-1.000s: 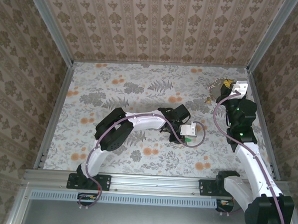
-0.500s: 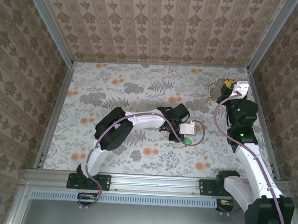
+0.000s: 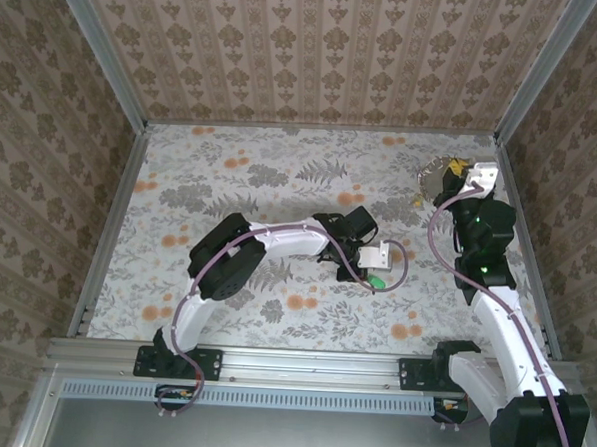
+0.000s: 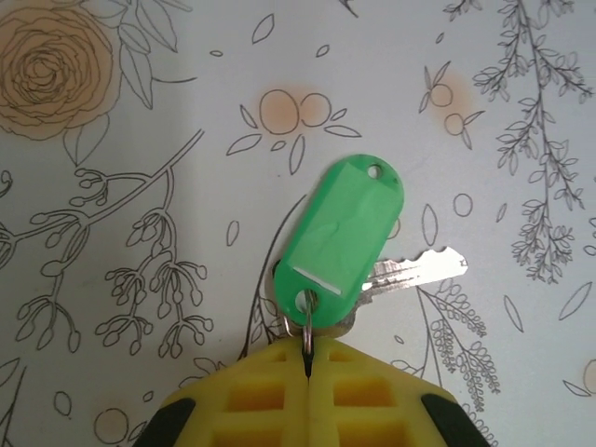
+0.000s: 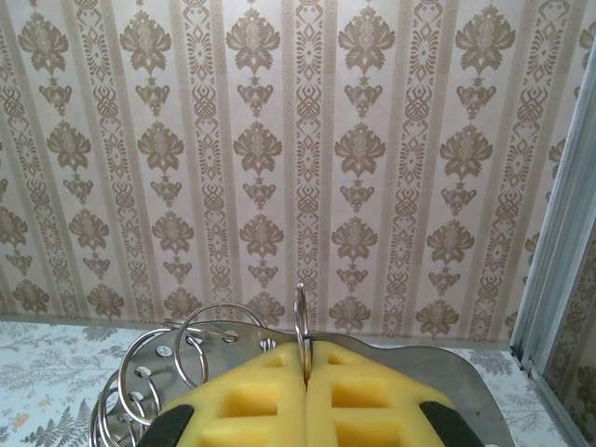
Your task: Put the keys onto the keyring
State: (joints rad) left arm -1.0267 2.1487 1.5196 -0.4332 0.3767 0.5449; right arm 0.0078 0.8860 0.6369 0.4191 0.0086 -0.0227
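left gripper point(image 4: 307, 358): closed on the small ring point(image 4: 300, 318) of the green key point(image 4: 340, 247), so the blade point(image 4: 424, 267) is left free | right gripper point(image 5: 305, 358): clamped on upright keyring point(image 5: 299, 315), presumably presented for threading

Floral table cover point(image 3: 241, 180), damask-patterned walls point(image 3: 317, 54), aluminium frame rails point(image 3: 301, 362)

Green-headed silver key point(image 4: 343, 244); yellow pads point(image 4: 270, 365); floral table point(image 4: 140, 112); beige damask wall point(image 5: 279, 140).

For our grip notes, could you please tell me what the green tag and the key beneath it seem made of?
The green tag looks like smooth, semi-glossy plastic: even colour, faceted moulded edges. The key looks like bare silvery metal, judging by its bright sheen.
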